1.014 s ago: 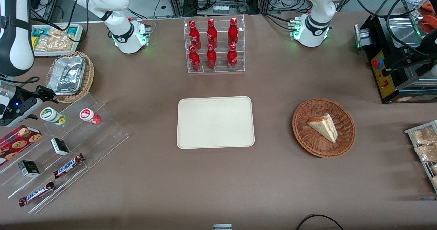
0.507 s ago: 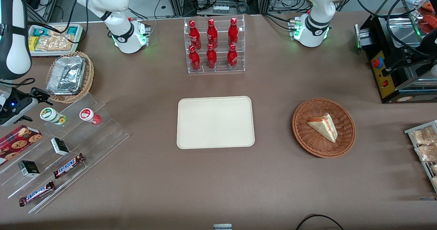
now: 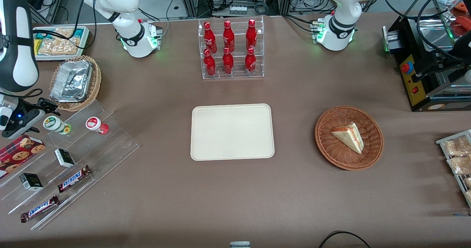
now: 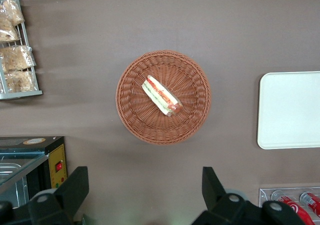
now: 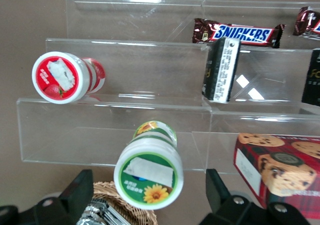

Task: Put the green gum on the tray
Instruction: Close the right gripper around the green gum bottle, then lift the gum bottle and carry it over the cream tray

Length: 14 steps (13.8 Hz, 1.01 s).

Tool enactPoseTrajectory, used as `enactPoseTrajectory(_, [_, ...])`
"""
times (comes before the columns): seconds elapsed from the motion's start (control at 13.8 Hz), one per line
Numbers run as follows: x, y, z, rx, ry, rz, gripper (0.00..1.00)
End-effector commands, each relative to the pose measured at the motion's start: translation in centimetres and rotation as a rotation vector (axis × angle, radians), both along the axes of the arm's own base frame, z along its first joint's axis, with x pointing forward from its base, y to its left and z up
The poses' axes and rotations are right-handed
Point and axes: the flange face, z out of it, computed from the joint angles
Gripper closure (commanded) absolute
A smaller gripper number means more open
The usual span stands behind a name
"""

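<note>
The green gum (image 3: 55, 124) is a small bottle with a white lid and green label, on the top step of a clear acrylic stand (image 3: 110, 145) toward the working arm's end of the table. In the right wrist view the green gum (image 5: 149, 172) shows its lid between the two dark fingers (image 5: 80, 190), with a gap on each side. My gripper (image 3: 47, 107) hovers open just above and beside the bottle, holding nothing. The cream tray (image 3: 232, 132) lies flat and bare at the table's middle; the tray (image 4: 290, 110) also shows in the left wrist view.
A red-lidded gum bottle (image 3: 96, 124) stands beside the green one. Snickers bars (image 3: 73, 179), small black boxes (image 3: 64, 157) and a cookie box (image 3: 20, 150) share the stand. A wicker basket with foil (image 3: 73, 81), a cola rack (image 3: 230, 49) and a sandwich basket (image 3: 349, 137) stand around.
My gripper has shifted a little nearer the front camera, lowering toward the green gum. The bottle and the tray have not moved.
</note>
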Motion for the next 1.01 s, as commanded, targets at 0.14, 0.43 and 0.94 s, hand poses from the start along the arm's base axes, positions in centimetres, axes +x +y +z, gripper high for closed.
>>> enactPoseTrajectory(0.14, [-0.3, -0.1, -1.3, 0.006, -0.026, -0.007, 0.48])
enactPoseTrajectory(0.43, [-0.1, 0.2, -0.6, 0.005, -0.03, -0.005, 1.0])
enactPoseTrajectory(0.94, [2.8, 4.5, 6.2, 0.012, 0.008, -0.017, 1.0])
